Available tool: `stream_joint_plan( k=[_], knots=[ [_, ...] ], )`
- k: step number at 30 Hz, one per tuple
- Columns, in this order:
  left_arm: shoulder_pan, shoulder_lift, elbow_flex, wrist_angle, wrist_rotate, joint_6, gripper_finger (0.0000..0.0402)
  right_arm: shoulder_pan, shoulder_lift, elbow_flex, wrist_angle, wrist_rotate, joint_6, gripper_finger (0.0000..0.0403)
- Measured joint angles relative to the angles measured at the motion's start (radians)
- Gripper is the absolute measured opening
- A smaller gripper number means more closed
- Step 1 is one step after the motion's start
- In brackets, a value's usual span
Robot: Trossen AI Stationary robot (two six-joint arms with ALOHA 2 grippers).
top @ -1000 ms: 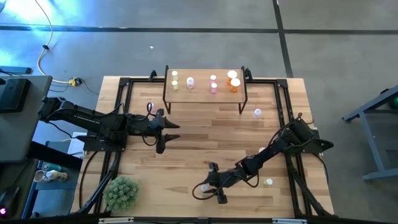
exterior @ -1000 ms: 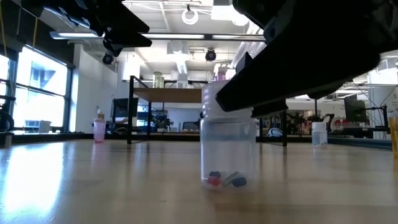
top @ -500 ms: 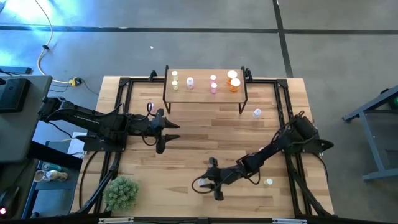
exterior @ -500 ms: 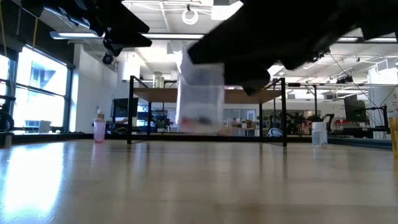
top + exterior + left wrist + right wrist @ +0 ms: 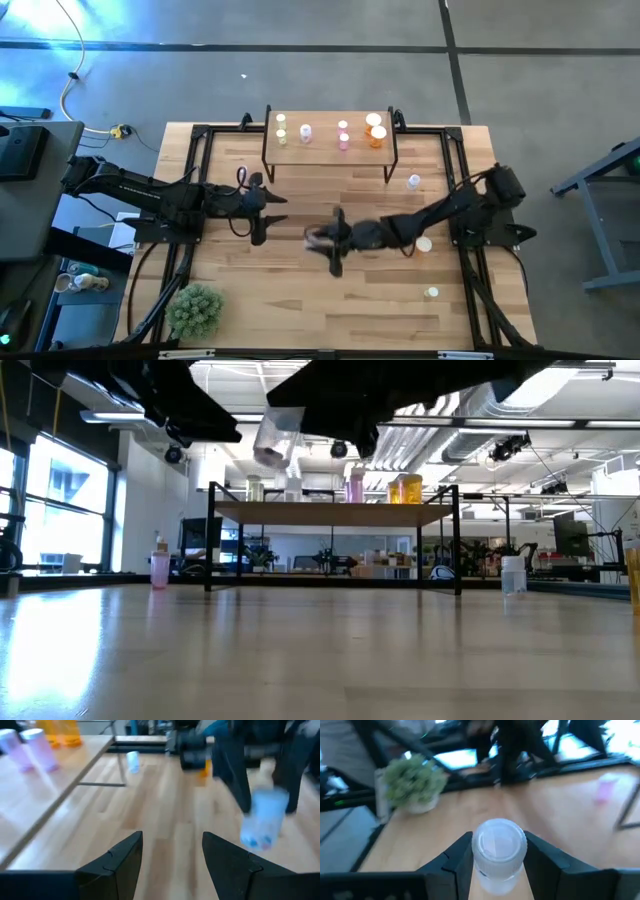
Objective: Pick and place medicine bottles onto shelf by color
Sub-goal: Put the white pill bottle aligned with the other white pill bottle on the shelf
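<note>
1. Above the middle of the counter (image 5: 300, 290), the right gripper (image 5: 322, 239) carries a clear bottle (image 5: 498, 854), jaws clamped on its sides.
2. Left gripper (image 5: 268, 208) hovers nearby, jaws parted and empty.
3. Seven bottles stand on the shelf (image 5: 330, 148); others sit on the counter.

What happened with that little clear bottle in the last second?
The right pincer, shut on the clear bottle, lifted it off the table and carried it toward the shelf. The left pincer stayed open where it was; the bottles on the shelf did not move.
</note>
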Motion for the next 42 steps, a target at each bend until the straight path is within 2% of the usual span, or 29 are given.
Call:
stream_joint_plan(
  k=[5, 8, 14, 21, 26, 34, 42],
  knots=[
    [0.0, 0.0, 0.0, -0.036, -0.134, 0.08, 0.0197, -0.1, -0.072, 0.0, -0.015, -0.002, -0.099, 0.0138],
    [0.0, 0.0, 0.0, -0.041, -0.176, 0.107, 0.0197, -0.16, -0.112, 0.0, -0.023, -0.007, -0.161, 0.0138],
    [0.0, 0.0, 0.0, -0.076, -0.18, 0.107, 0.0197, -0.28, -0.181, 0.025, -0.091, -0.058, -0.224, 0.0138],
    [0.0, 0.0, 0.0, -0.111, -0.18, 0.058, 0.0197, -0.387, -0.177, 0.22, -0.396, -0.074, -0.279, 0.0138],
    [0.0, 0.0, 0.0, -0.108, -0.177, 0.046, 0.0197, -0.446, -0.177, 0.315, -0.498, -0.116, -0.273, 0.0138],
    [0.0, 0.0, 0.0, -0.106, -0.177, 0.021, 0.0197, -0.526, -0.175, 0.348, -0.522, -0.183, -0.246, 0.0138],
    [0.002, 0.0, 0.0, -0.081, -0.194, 0.114, 0.0197, -0.561, -0.099, 0.378, -0.525, -0.226, -0.219, 0.0138]
  ],
)
